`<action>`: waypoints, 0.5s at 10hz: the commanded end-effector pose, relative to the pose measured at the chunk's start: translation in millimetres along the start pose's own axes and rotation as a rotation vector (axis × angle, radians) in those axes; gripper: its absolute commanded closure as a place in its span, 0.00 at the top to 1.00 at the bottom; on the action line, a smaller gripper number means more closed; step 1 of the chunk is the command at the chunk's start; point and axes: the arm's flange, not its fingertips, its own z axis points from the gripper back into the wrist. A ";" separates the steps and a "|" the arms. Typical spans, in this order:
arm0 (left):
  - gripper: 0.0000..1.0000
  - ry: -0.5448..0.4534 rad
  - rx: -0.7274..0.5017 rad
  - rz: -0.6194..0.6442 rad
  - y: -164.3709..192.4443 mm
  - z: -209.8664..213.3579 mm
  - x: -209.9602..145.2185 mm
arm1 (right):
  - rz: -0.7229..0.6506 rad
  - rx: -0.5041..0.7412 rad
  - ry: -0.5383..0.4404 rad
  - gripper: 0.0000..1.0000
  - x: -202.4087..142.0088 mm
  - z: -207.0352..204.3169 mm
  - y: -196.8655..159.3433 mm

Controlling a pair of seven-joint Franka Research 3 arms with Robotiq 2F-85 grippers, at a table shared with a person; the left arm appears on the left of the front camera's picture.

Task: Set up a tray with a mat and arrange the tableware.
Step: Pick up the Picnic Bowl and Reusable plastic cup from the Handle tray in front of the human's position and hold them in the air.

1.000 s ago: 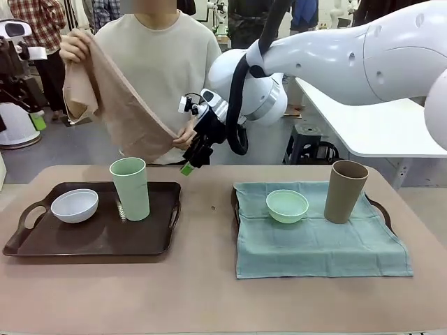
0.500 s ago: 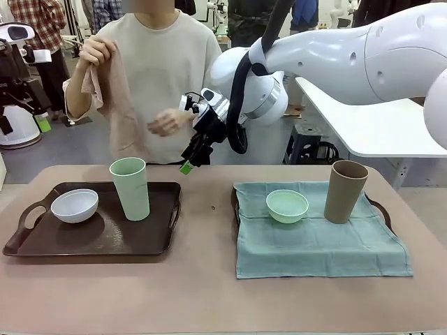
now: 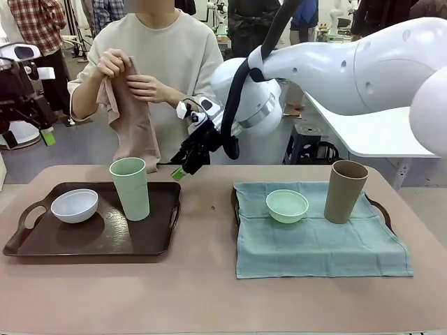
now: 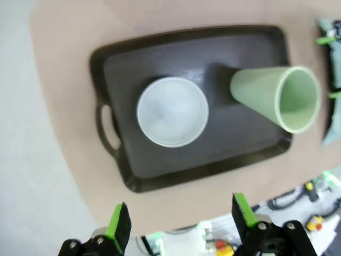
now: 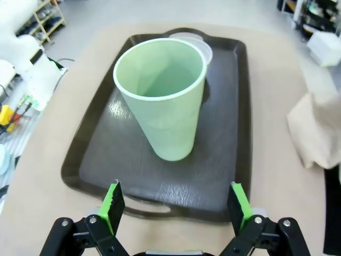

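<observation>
Found right gripper (image 5: 175,208) spread wide, gripping and touching nothing, poised in the air near the dark tray (image 5: 96,160). Noted pale green cup (image 5: 162,96) upright and empty straight ahead of its fingers, white bowl (image 5: 204,49) just beyond the cup. Found left gripper (image 4: 179,221) likewise fully spread and empty, high over the same tray, white bowl seen empty ahead of it. Recorded mint green bowl (image 3: 287,206) and brown cup (image 3: 346,192) well away from both grippers, on a teal mat (image 3: 314,244) over a second tray (image 3: 383,208). Observed person's hands (image 3: 115,63) holding a beige cloth (image 3: 133,125) above and beyond the right gripper
</observation>
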 end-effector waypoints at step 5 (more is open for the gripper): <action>1.00 -0.189 0.109 0.075 23.0 -68.1 -6.6 | -0.006 -0.019 -0.120 1.00 -30.0 -51.7 13.7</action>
